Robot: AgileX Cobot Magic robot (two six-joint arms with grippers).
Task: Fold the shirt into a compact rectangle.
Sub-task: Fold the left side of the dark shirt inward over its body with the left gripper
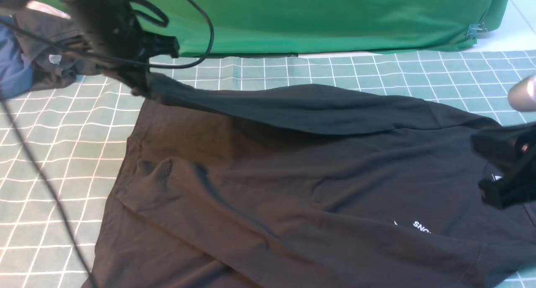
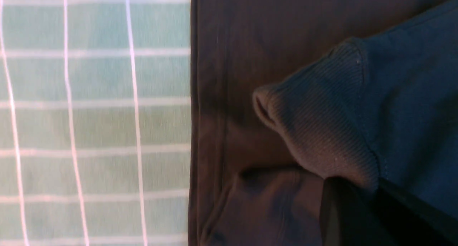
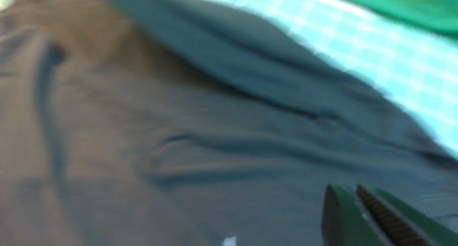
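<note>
The black shirt lies spread on the gridded desk, filling the front view from the centre out to 3 and 6 o'clock. Its straight hem edge faces 9 o'clock. One sleeve is raised and stretched toward 10 o'clock, where the left tool is clamped on the ribbed cuff. The right tool hangs at 3 o'clock near the neck, its jaws together over the cloth. Bare desk lies open at 8 to 9 o'clock and in a strip at 1 o'clock, bounded by green cloth. Dark and blue garments sit heaped at 10 o'clock.
</note>
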